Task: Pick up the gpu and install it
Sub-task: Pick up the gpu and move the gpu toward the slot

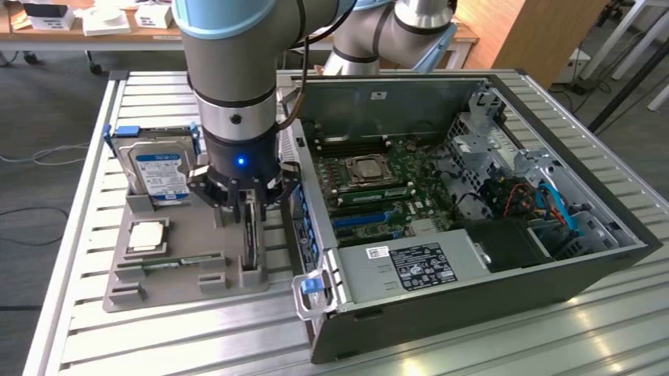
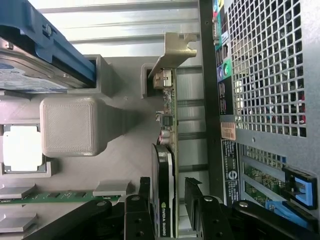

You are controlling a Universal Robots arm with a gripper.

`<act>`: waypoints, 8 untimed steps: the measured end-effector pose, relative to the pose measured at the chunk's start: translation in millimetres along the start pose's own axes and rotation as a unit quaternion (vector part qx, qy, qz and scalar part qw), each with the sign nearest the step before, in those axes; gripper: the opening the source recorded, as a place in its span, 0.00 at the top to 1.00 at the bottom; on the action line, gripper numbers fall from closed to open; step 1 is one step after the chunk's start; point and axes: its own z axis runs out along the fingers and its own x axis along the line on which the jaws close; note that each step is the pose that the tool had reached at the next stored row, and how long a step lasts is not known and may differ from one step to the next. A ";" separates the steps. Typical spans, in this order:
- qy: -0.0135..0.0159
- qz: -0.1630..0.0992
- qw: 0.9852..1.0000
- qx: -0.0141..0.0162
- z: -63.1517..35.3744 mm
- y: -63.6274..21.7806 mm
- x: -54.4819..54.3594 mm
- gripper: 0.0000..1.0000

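Wrist view: claw [image 2: 169,189] spread wide, straddling the gpu [image 2: 164,160].

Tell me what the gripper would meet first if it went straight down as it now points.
Most likely the gpu: it stands on edge in the grey holder directly under the gripper, with the open fingers on either side of it. Depth is unclear, so the fingertips might reach the holder first.

A slatted metal tabletop [image 1: 157,345] is seen, its ribs running across. Toward the exterior view's left, a grey tray [image 1: 168,298] is set flat on the slats. Just beside it, to the exterior view's right, an open computer case [image 1: 471,305] is laid on its side; contact between them cannot be judged.
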 end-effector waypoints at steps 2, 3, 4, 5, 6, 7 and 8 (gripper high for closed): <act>0.000 0.000 1.000 0.000 1.1 0.4 0.0 0.58; 0.000 0.000 1.000 0.000 2.2 0.6 0.0 0.58; 0.000 0.000 1.000 0.000 3.2 0.8 0.1 0.58; 0.000 0.000 1.000 0.000 3.7 0.9 0.1 0.58; 0.000 0.000 1.000 0.000 3.8 0.9 0.1 0.58; 0.000 0.000 1.000 0.000 4.5 0.9 0.1 0.58; 0.000 0.000 1.000 0.000 5.6 0.9 0.1 0.58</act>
